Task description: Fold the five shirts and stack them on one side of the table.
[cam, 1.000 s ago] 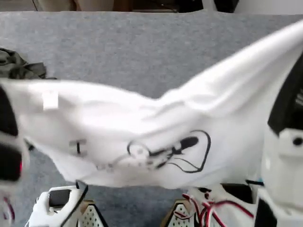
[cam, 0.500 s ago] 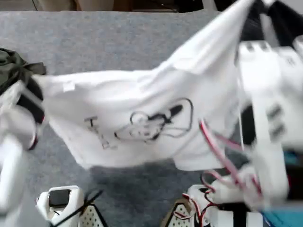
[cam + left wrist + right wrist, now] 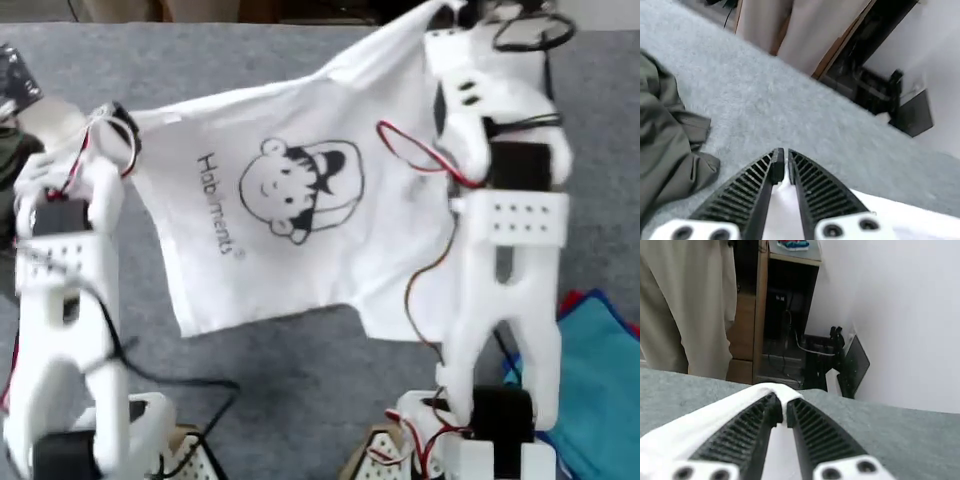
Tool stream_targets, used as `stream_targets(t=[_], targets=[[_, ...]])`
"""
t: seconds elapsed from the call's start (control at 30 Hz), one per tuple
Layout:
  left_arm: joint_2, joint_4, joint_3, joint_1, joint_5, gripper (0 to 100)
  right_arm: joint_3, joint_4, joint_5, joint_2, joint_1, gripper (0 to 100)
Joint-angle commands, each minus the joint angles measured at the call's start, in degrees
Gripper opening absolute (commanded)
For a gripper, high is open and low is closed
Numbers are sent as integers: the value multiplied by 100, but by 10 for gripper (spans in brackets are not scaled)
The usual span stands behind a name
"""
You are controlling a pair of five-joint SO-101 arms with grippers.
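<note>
A white shirt (image 3: 310, 260) with a cartoon print hangs spread out above the grey table (image 3: 250, 60), held up between both arms. At the left of the high view, my left gripper (image 3: 122, 130) is shut on one top corner. In the left wrist view its fingers (image 3: 782, 167) pinch the white cloth (image 3: 900, 220). My right gripper (image 3: 447, 18) is shut on the other top corner, at the far right. In the right wrist view the white fabric (image 3: 700, 425) drapes over its closed tips (image 3: 782, 410).
A crumpled dark olive shirt (image 3: 665, 140) lies on the table to the left, beyond my left gripper. A teal cloth (image 3: 595, 390) with a red edge lies at the near right. The arm bases (image 3: 440, 450) stand along the front edge.
Both arms have swung away from the camera and lowered the shirt with them. It now hangs flatter and farther back, with the print turned to face up.
</note>
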Motion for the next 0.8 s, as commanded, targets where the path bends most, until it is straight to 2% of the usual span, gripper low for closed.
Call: stream_targets(t=[0.0,0.1,0.27,0.5,0.63,0.77], targets=[[1103,-246,-1037,-185,360,19,769,-1108,-53,-22,-127,5],[2053,-149,-1908,-220,484,19,892,-1600,-79,295,-171,5],[3266,519,-3270,-211,501,19,365,-1890,-343,1279,-180,5],[4725,624,-4826,-246,536,19,-1631,-1855,-510,3160,-171,5],[5358,1037,-5829,-229,624,19,-2800,-1837,-484,3996,-163,5],[5912,1371,-6822,-255,607,19,-3925,-1204,-360,4567,-189,5]])
